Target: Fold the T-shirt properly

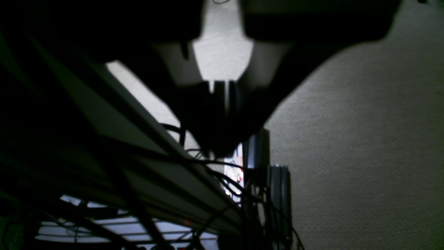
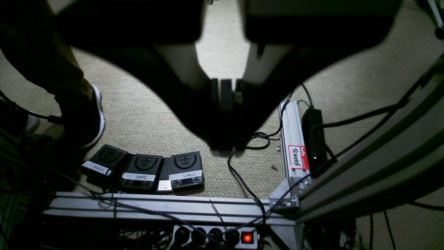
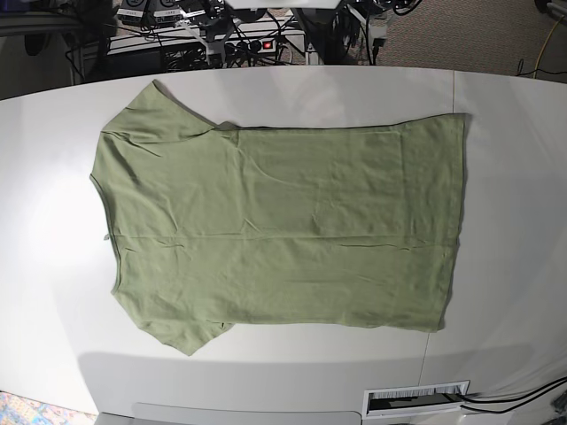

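The olive-green T-shirt (image 3: 283, 221) lies spread flat on the white table (image 3: 514, 106) in the base view. Its collar end is at the left, its hem at the right, and one sleeve points to the far left corner and the other to the near left. The ends of both arms show at the far edge of the base view. In the left wrist view, my left gripper (image 1: 215, 149) is shut and empty, hanging over carpet beside the table frame. In the right wrist view, my right gripper (image 2: 223, 147) is shut and empty above the floor. No cloth shows in either wrist view.
Below my right gripper are three black foot pedals (image 2: 144, 168), a power strip with a red light (image 2: 215, 238), aluminium frame rails (image 2: 293, 139), loose cables and a person's shoe (image 2: 95, 118). A white slotted vent (image 3: 416, 398) sits at the table's near edge.
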Motion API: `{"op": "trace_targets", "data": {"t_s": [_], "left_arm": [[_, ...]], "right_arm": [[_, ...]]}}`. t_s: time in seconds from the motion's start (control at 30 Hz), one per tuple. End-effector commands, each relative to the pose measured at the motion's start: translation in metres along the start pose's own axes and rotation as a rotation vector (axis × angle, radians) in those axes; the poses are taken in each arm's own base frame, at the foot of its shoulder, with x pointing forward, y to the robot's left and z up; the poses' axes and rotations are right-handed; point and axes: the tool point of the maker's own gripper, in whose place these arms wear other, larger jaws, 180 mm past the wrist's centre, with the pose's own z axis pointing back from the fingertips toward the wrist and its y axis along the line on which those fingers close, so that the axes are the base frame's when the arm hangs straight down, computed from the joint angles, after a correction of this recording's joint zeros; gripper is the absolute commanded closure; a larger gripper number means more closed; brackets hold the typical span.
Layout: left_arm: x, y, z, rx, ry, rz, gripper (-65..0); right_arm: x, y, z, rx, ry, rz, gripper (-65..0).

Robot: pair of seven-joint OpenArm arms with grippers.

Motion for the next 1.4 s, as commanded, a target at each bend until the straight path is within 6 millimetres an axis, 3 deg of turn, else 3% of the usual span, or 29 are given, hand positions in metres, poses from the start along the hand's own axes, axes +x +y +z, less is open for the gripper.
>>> {"op": "trace_targets", "data": {"t_s": [0.0,0.57,0.8,0.97,1.2,1.37], "left_arm": [[-0.002,-0.003,0.001,-0.012,-0.007,0.003,0.0],[-0.004,-0.002,0.001,-0.012,-0.004,0.004,0.0],[-0.005,-0.002,0.001,-0.012,-0.003,0.004,0.0],[-0.019,0.000,0.005,-0.007,0.017,0.008,0.0],[-0.042,0.009,0.016,0.005,0.026,0.003,0.0],[-0.056,0.025,0.029,0.027,0.024,-0.011,0.0]], "right_arm": [[0.004,-0.004,0.000,-0.008,-0.019,0.001,0.0],[0.004,-0.004,0.000,-0.008,-0.017,0.002,0.0],[-0.008,-0.009,0.002,-0.020,0.005,0.061,0.0],[-0.033,-0.025,0.005,-0.041,0.044,0.073,0.0],[-0.066,-0.063,0.014,-0.090,0.102,0.100,0.0],[-0.073,-0.082,0.023,-0.092,0.099,0.131,0.0]]}}
